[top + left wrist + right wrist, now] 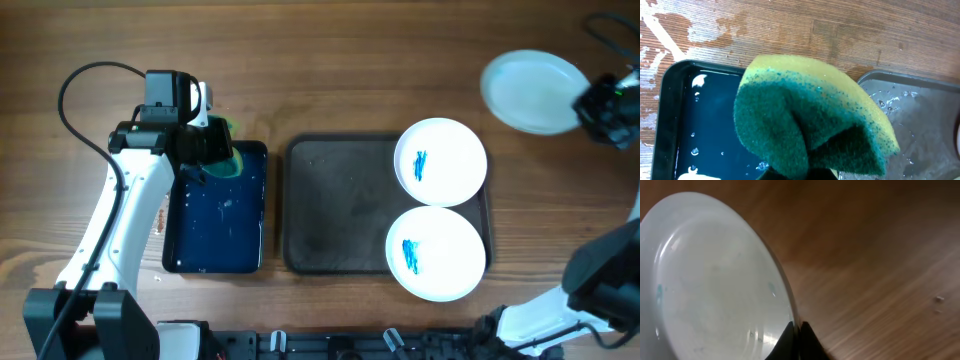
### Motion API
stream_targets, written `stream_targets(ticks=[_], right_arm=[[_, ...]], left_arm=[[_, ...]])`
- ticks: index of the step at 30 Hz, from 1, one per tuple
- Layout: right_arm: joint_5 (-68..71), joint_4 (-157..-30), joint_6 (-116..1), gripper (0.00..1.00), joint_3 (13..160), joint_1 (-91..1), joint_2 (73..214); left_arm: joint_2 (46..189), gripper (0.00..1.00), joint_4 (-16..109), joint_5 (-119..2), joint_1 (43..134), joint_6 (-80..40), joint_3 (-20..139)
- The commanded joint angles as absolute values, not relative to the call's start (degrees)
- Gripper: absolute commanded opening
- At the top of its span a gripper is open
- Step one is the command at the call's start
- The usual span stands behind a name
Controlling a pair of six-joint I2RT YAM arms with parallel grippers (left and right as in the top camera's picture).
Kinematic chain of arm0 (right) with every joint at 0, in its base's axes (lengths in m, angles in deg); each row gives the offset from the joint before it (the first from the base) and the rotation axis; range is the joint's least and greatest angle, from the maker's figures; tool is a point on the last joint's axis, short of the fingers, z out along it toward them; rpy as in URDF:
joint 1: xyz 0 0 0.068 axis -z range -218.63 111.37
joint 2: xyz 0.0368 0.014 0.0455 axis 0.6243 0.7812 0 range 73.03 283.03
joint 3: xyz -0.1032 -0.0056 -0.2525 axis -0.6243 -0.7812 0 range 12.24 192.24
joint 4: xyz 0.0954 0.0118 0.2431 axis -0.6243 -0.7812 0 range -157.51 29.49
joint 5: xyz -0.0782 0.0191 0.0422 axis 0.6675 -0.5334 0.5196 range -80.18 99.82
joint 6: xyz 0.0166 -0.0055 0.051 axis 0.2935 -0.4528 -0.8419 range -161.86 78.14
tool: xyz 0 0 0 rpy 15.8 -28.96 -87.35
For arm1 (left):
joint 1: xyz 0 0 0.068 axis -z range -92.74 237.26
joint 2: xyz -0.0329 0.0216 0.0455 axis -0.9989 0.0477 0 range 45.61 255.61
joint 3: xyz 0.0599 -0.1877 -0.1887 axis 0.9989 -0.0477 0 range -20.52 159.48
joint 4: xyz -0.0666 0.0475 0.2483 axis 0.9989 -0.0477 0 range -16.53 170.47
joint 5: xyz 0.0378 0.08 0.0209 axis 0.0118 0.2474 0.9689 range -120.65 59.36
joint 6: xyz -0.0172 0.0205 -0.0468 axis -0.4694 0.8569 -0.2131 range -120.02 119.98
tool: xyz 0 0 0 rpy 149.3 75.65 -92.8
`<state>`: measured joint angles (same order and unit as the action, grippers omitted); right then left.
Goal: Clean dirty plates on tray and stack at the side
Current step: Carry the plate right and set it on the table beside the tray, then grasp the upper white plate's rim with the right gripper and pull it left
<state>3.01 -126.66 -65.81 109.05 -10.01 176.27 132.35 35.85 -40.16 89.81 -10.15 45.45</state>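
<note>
Far left, the left arm reaches over the far end of the narrow dark blue glossy basin. The left jaws are pinched right down on a folded yellow sponge with a green scouring face, bunched above the water, and there are wet patches on the wood-grain worktop just beyond. Moving across, the large dark brown-grey rectangular tray lies just beside the basin, its left half bare and glistening. On its right half sit two round white plates, one behind the other along the right rim: the far plate and the near plate, each with a blue scribble in the middle. Further right, off the tray, the right jaws are squeezed shut on the rim of a third white plate that shows only faint bluish specks. That plate is tilted over open worktop at the far right corner, held well clear of the wood. So the key relation: the dirty pair lie toward the near left of the right jaws, and the right arm is much the closer, since the sponge has the whole bare half of the tray to cross. There is room to set a plate down out there, though a dark cable loops nearby.
</note>
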Motion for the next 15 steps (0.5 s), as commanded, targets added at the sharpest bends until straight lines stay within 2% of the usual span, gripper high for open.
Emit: stream_targets(ticks=[1, 5, 12, 13, 15], right_arm=[[3.0, -125.3, -66.3, 0.04, 109.1, -5.7, 181.5], [3.4, -123.0, -67.3, 0.04, 109.1, -2.4, 189.4], [5.3, -118.6, -66.3, 0.04, 109.1, -1.9, 197.3], [5.3, -117.8, -64.3, 0.08, 109.1, -1.9, 197.3], [5.3, -117.4, -61.3, 0.36, 109.1, -2.0, 197.2]], left_arm=[[132.7, 0.04, 35.9, -40.7, 90.2, -9.5, 47.0], [132.7, 0.04, 35.4, -40.7, 90.2, -9.5, 47.0], [132.7, 0.04, 33.8, -40.7, 90.2, -9.5, 47.0], [132.7, 0.04, 33.8, -40.7, 90.2, -9.4, 47.0], [132.7, 0.04, 33.8, -40.7, 90.2, -9.5, 47.0]])
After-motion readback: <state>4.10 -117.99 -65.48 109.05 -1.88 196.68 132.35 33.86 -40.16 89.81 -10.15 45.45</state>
